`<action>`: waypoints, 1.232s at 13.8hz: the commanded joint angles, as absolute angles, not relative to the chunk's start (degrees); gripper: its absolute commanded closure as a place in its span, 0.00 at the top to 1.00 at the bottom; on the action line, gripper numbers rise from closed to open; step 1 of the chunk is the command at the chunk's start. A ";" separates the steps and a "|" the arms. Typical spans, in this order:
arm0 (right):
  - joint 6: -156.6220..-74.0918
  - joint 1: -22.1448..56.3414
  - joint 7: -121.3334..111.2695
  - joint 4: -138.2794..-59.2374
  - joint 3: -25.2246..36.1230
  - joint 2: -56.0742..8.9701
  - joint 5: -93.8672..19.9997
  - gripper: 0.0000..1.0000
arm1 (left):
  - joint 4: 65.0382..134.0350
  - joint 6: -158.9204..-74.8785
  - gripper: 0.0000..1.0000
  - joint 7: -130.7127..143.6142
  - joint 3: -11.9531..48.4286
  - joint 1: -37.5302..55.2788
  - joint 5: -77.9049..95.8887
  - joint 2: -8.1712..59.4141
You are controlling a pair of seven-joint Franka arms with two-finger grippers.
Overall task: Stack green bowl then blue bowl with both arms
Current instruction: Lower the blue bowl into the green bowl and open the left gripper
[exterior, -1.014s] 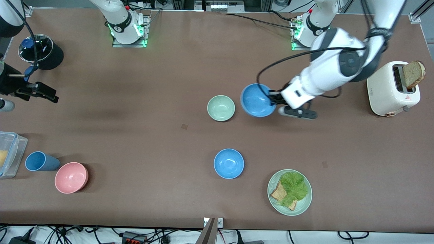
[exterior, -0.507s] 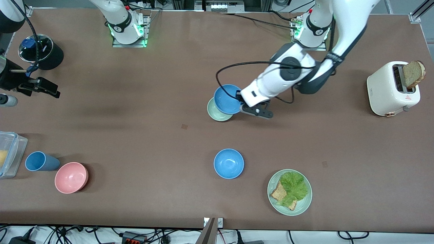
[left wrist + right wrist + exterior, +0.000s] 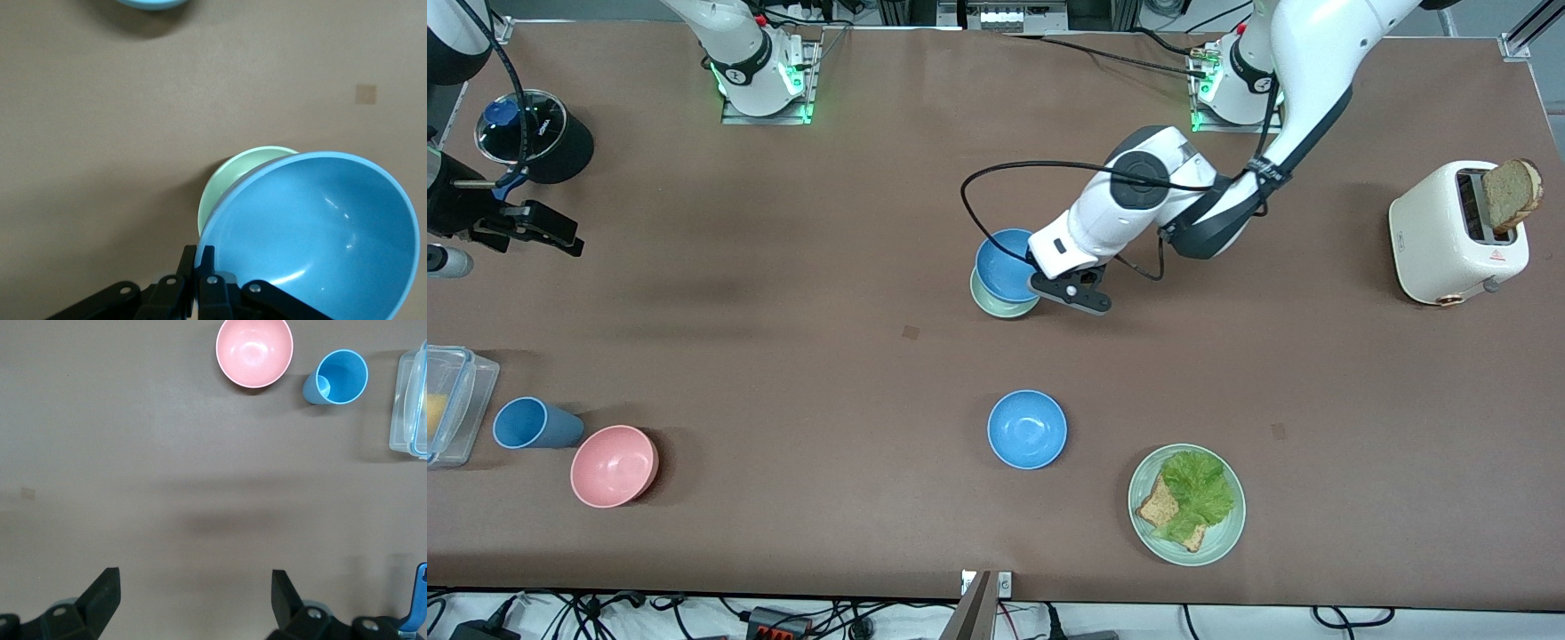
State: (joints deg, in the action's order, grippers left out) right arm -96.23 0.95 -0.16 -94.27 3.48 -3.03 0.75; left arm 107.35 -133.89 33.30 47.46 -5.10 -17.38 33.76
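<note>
Our left arm reaches in from its base, elbow bent, and our left gripper (image 3: 1039, 269) pinches the blue bowl's (image 3: 1003, 265) rim. Our right arm waits at its table end, right gripper (image 3: 193, 600) spread wide.

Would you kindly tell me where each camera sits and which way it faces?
Front view: high across the table, facing both arms' bases; shows both arms, the left gripper holding the blue bowl over the green bowl.
Left wrist view: on the left arm, looking down; its gripper pinches the blue bowl.
Right wrist view: on the waiting right arm, looking down between its open gripper at the pink bowl.
Front and left wrist views share both stacking bowls.
</note>
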 commanded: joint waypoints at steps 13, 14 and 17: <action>-95.62 0.26 -2.02 -94.83 2.99 -0.97 1.41 1.00 | 102.74 -133.68 0.03 35.95 41.84 3.25 -27.33 38.14; -95.62 0.26 -2.20 -94.83 2.99 -0.97 1.41 1.00 | 102.66 -133.68 0.16 35.95 41.84 3.25 -27.33 38.14; -95.71 0.18 -3.43 -94.92 2.99 -0.79 1.41 1.00 | 102.48 -133.42 0.39 37.52 41.92 2.46 -26.46 37.88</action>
